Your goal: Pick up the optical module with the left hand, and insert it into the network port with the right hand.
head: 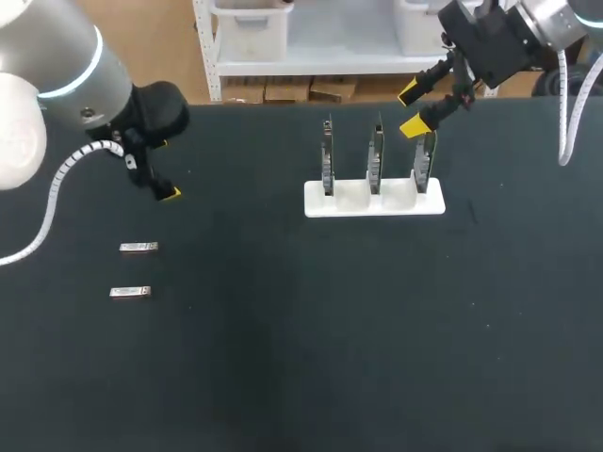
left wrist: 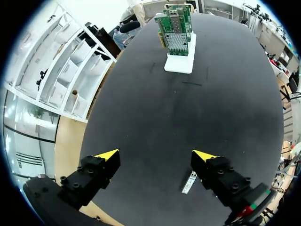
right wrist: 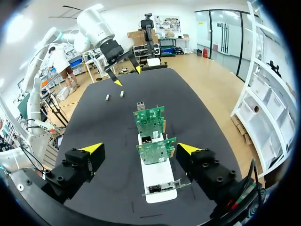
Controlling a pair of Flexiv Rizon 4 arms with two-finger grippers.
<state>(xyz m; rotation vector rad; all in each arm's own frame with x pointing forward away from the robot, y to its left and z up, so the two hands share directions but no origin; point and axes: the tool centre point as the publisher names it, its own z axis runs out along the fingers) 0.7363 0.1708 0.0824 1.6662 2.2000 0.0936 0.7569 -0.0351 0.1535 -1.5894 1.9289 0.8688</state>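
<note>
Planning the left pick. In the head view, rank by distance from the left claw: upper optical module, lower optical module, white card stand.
1. Upper optical module: just below the left claw in the view, on the table's left side.
2. Lower optical module: next one down, same side.
3. White card stand: mid-table, off to the right, clearly farthest.

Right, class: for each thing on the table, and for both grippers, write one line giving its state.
White rectangular stand: flat on the black table.
Three green network cards: upright in the stand.
Small silver metal optical module: lying flat, untouched.
Second silver optical module: flat beside it, untouched.
Left gripper: fingers open, empty, above the table.
Right gripper: fingers open, empty, above the cards.
</note>
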